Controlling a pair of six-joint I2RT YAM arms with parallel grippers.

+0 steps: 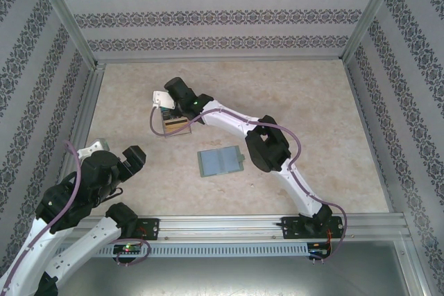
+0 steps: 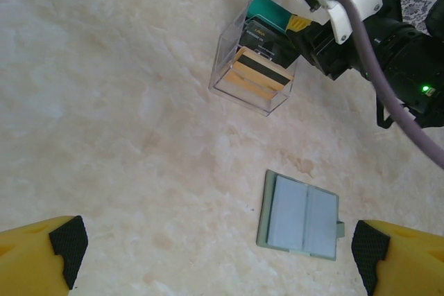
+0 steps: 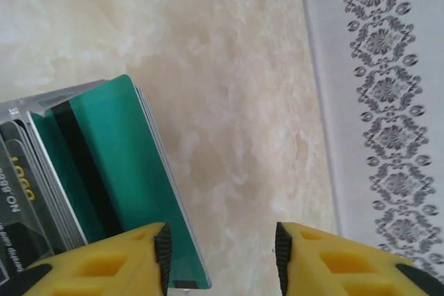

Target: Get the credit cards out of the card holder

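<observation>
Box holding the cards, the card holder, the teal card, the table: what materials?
Box: clear hard plastic, likely acrylic; see-through walls, glossy edges.
Card holder: matte grey-green, possibly faux leather or soft plastic; no shine.
Teal card: thin smooth plastic with a dark stripe.
Table: marble look, mottled cream; stone or printed laminate, can't tell.

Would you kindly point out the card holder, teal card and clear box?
card holder (image 2: 288, 209): left wrist view, inner pocket.
teal card (image 3: 139, 171): right wrist view, its face.
clear box (image 2: 227, 60): left wrist view, left wall.
</observation>
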